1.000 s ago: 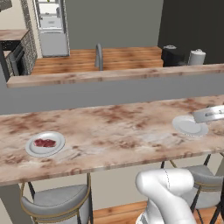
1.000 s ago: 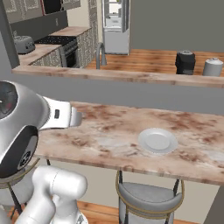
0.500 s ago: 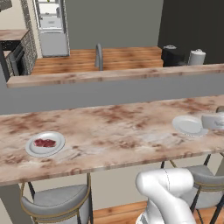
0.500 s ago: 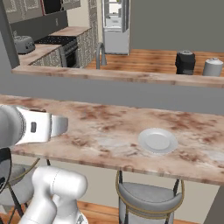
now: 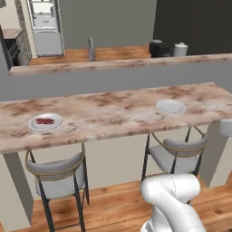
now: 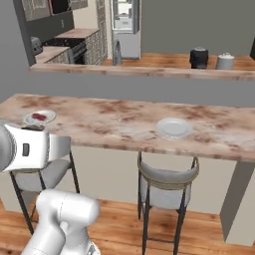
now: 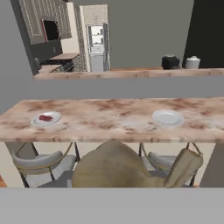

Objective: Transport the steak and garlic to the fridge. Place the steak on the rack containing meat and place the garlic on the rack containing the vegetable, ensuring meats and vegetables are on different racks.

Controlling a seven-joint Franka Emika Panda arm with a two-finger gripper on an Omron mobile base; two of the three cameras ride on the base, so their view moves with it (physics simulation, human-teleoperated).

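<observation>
Claw (image 7: 131,173) is clamped round one tan, lumpy thing (image 7: 109,168), bottom middle. Two plates, one steak (image 7: 45,117), two stools.

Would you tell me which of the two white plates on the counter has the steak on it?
The left plate, above the left stool, holds the steak. The right plate is bare.

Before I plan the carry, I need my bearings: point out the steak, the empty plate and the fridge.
steak (image 5: 44,121): left base view, middle of the red meat.
empty plate (image 5: 171,107): left base view, bare centre of the dish.
fridge (image 5: 48,43): left base view, its plain grey lower panel.
</observation>
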